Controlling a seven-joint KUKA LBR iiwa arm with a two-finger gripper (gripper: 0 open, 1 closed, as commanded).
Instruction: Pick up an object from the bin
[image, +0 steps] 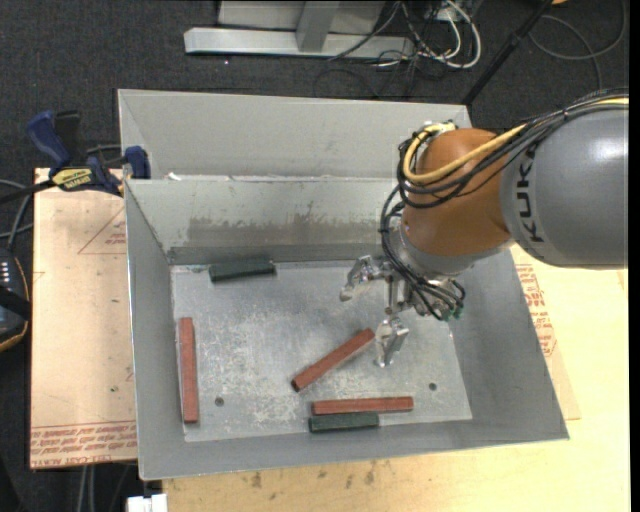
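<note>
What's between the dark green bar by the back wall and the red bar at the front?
A slanted red-brown bar, its upper end by the tool, in the camera view.

arm (585, 185) cut off at right edge, claw (373, 310) base hidden under orange cover (455, 200), upper end of slanted red-brown bar (330, 364) at lower finger (390, 345), contact can't tell

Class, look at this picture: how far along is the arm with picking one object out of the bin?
Done: the gripper is low in the grey metal bin, fingers open, beside the upper end of the slanted red-brown flat bar in the middle. In hand: nothing sits between the fingers. Left: closing on a bar and lifting it; every bar lies on the bin floor.
</note>
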